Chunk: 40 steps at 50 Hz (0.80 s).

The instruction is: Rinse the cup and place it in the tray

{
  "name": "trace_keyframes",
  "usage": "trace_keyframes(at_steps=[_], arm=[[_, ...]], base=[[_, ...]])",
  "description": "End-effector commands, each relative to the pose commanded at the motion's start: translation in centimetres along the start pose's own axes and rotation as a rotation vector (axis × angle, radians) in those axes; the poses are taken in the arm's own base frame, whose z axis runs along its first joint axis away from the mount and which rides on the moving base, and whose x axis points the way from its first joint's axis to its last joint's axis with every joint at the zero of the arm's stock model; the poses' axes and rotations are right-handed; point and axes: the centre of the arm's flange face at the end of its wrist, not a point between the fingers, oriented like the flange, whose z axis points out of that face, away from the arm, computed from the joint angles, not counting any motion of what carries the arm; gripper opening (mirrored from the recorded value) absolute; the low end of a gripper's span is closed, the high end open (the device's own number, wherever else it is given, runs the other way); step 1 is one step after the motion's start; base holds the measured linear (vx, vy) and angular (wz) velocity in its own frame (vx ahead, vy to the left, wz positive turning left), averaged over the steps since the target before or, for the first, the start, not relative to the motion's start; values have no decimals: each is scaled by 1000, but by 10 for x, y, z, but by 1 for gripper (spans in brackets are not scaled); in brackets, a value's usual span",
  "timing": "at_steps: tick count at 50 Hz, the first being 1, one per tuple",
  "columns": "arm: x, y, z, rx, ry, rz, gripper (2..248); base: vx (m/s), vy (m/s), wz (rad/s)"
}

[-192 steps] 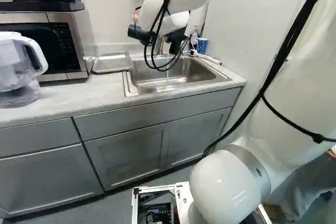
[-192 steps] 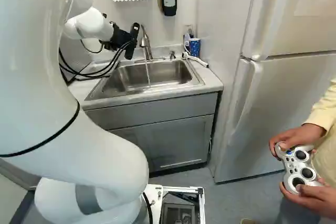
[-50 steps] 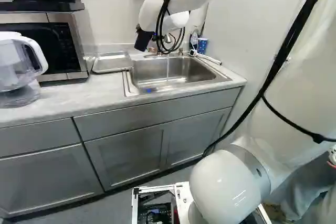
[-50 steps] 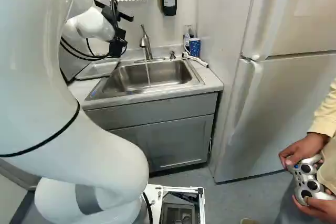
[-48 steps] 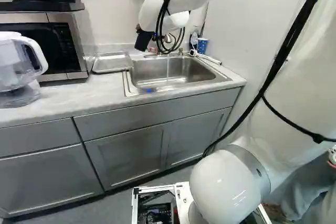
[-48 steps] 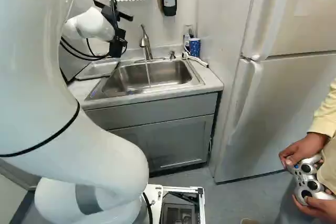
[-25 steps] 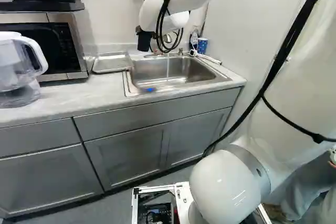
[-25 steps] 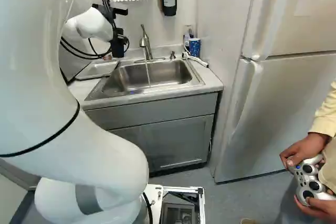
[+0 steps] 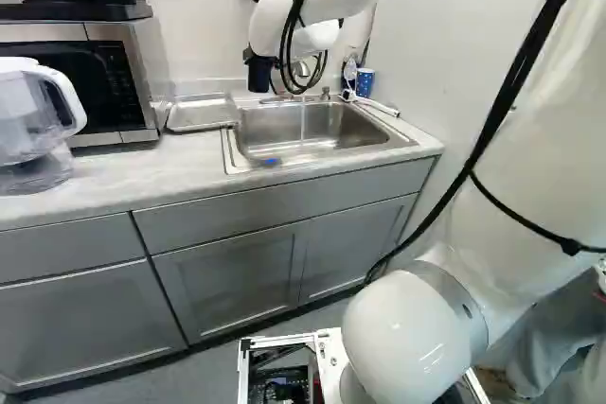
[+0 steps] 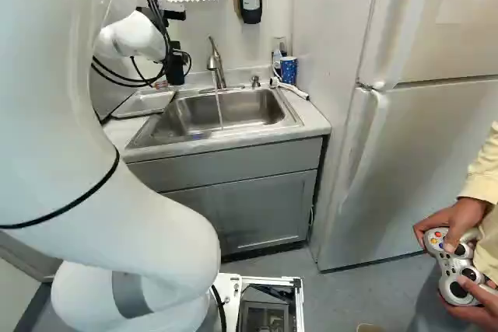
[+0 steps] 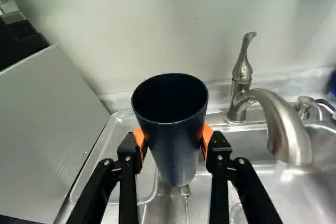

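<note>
In the right base view my gripper (image 10: 174, 68) hangs left of the faucet (image 10: 217, 64). The wrist view has the gripper (image 11: 173, 139) shut on a dark navy cup (image 11: 176, 153), an orange pad pressed to either side. The cup's mouth faces up toward the camera, and a thin shiny streak shows just beneath its base. It hangs over the zone where the metal tray (image 11: 116, 145) meets the sink (image 11: 247, 142). Water runs from the faucet (image 11: 286, 129) into the basin, away from the cup.
A microwave (image 9: 76, 82) and a clear pitcher (image 9: 38, 130) stand left of the tray (image 9: 202, 115). A blue patterned cup (image 10: 289, 70) and a white item (image 10: 292, 89) are at the sink's back right. A fridge (image 10: 428, 145) is farther right.
Compared with several seconds ago, my gripper has swung left, away from the faucet. Over the last second the wrist has turned slightly. The base has not moved.
</note>
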Motion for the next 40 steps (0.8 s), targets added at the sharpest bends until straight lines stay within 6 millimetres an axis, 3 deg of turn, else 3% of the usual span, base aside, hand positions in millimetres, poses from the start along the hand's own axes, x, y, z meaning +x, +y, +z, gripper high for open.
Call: trace_keyframes(at_steps=[18, 40], arm=[[5, -23, 26, 41, -8, -28, 122], [5, -57, 43, 111, -16, -124, 122]], base=[[0, 0, 0], [0, 0, 0]])
